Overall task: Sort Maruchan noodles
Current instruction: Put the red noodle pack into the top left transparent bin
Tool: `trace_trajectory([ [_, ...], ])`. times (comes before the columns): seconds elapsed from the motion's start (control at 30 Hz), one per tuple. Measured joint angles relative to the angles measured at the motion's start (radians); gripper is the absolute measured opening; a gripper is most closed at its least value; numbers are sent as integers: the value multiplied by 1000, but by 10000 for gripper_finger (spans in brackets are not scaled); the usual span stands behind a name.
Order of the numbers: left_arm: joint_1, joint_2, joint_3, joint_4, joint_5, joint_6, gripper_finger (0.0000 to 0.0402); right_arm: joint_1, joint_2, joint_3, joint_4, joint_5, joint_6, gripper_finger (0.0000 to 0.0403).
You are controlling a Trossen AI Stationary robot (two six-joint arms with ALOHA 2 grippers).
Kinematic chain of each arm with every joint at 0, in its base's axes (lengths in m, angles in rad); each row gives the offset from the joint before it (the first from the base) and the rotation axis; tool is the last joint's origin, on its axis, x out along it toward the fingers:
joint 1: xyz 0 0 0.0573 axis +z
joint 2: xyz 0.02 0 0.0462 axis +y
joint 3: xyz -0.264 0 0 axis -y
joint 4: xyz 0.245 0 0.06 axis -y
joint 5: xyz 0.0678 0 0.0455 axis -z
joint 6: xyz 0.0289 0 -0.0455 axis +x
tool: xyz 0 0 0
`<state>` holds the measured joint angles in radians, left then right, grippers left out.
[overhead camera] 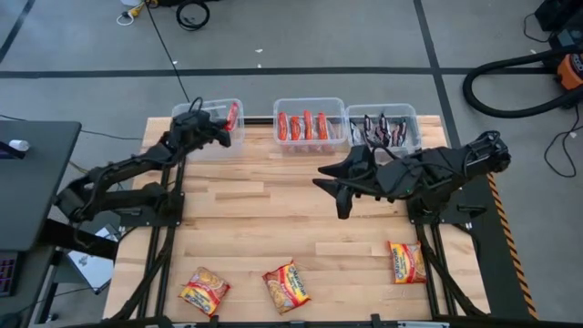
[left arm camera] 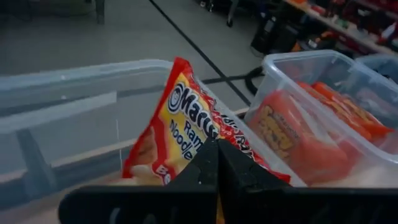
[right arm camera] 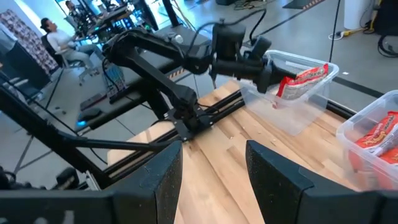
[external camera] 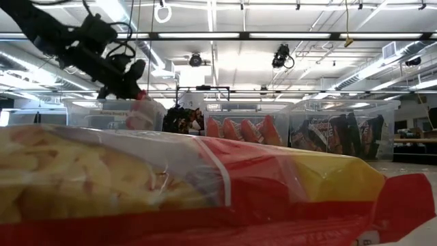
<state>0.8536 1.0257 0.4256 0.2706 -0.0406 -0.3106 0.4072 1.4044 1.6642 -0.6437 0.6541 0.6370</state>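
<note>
My left gripper (overhead camera: pixel 222 128) is shut on an orange-yellow and red noodle packet (left arm camera: pixel 186 121) at the left clear bin (overhead camera: pixel 208 137); the right wrist view shows the same packet (right arm camera: pixel 303 78) over that bin's rim. My right gripper (right arm camera: pixel 214 174) hovers open over the table's middle (overhead camera: pixel 330 187), holding nothing. The middle bin (overhead camera: pixel 310 137) has red-orange packets standing on edge in it. The right bin (overhead camera: pixel 383 137) has dark packets. Three orange-yellow packets lie flat near the table's near edge (overhead camera: pixel 205 290), (overhead camera: pixel 287 285), (overhead camera: pixel 407 261). My left gripper pinches the packet between its two fingers at one end (left arm camera: pixel 214 140). It comes from the table's left, roughly level. The packet stands on edge beyond the fingertips, tilted, inside the left bin's mouth. Whether it touches the bin I cannot tell.
The three clear bins stand in a row along the far edge. In the low view, a noodle packet (external camera: pixel 171 184) lies right before the camera and blocks most of the table. The bare wood between the bins and the near packets (overhead camera: pixel 273 219) is open. A person sits in the room behind.
</note>
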Motion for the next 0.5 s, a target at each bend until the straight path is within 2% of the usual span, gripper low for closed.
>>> trace_trajectory([
  [0.13, 1, 57, -73, 168, -2, -75, 0, -1, 0, 0, 2, 1, 18, 181],
  [0.23, 1, 104, -89, 208, -2, -170, 0, -7, 1, 0, 9, 1, 26, 181],
  [0.37, 1, 150, -44, 86, 4, -343, 1, -25, 1, 0, 25, 1, 35, 181],
  [0.5, 2, 176, 51, -113, 28, -352, 1, -52, 1, 0, 24, 1, 52, 181],
])
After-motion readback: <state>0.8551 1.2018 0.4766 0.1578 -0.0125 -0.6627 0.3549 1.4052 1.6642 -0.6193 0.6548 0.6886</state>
